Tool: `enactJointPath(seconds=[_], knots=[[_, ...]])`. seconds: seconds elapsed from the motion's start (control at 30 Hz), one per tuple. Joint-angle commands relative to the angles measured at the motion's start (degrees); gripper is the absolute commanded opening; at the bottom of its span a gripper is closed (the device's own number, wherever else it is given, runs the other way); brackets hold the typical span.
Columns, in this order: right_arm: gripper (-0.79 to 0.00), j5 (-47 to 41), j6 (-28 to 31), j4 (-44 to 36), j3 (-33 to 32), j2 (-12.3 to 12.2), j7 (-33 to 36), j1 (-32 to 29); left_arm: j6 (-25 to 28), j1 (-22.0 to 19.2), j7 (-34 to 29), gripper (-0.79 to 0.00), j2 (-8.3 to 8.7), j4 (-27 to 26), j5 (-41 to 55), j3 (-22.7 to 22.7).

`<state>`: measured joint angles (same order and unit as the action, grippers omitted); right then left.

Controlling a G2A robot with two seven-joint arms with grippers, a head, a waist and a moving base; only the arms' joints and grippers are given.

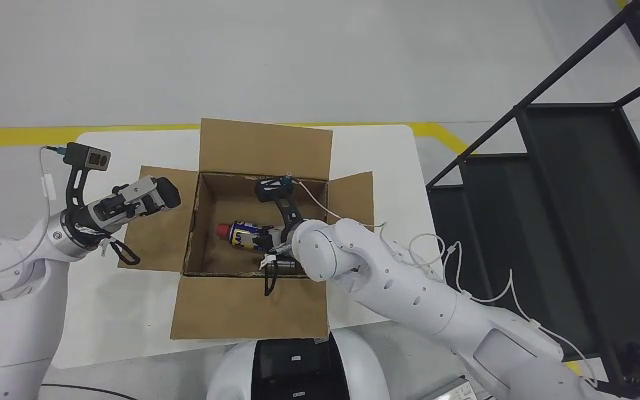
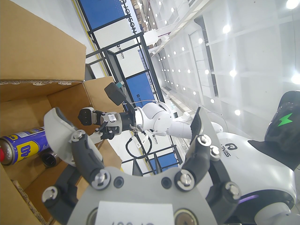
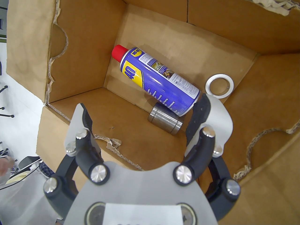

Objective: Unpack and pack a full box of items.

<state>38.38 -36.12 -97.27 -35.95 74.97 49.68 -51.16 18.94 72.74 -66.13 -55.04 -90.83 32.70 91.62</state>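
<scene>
White table (image 1: 385, 150) — open cardboard box (image 1: 265, 148) atop

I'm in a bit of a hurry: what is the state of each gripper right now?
Left gripper: open, empty, over a side flap of the brown cardboard box.
Right gripper: open, empty, above the blue, red-capped spray can in that box.

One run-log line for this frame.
box open | can, cylinder, ring inside | right gripper open above them | left gripper open beside box
</scene>
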Motion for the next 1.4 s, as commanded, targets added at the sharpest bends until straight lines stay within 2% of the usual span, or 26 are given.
enactJointPath(seconds=[0.0, 0.93, 1.0, 1.2, 1.37], knots=[[0.0, 0.0, 0.0, 0.0, 0.0, 0.0, 0.0, 0.0, 0.0, 0.0, 0.0, 0.0, 0.0, 0.0, 0.0, 0.0], [0.0, 0.0, 0.0, 0.0, 0.0, 0.0, 0.0, 0.0, 0.0, 0.0, 0.0, 0.0, 0.0, 0.0, 0.0, 0.0], [0.0, 1.6, 3.6, 0.0, 0.6, -0.1, -0.9, -0.2, 0.0, 0.0, 0.0, 0.0, 0.0, 0.0, 0.0, 0.0], [0.0, 10.1, 17.9, 3.5, 4.5, 0.2, 5.7, 5.2, 0.0, 0.0, 0.0, 0.0, 0.0, 0.0, 0.0, 0.0], [0.0, 9.3, 29.3, 10.3, 7.0, 1.8, 8.4, 9.2, 0.0, 0.0, 0.0, 0.0, 0.0, 0.0, 0.0, 0.0]])
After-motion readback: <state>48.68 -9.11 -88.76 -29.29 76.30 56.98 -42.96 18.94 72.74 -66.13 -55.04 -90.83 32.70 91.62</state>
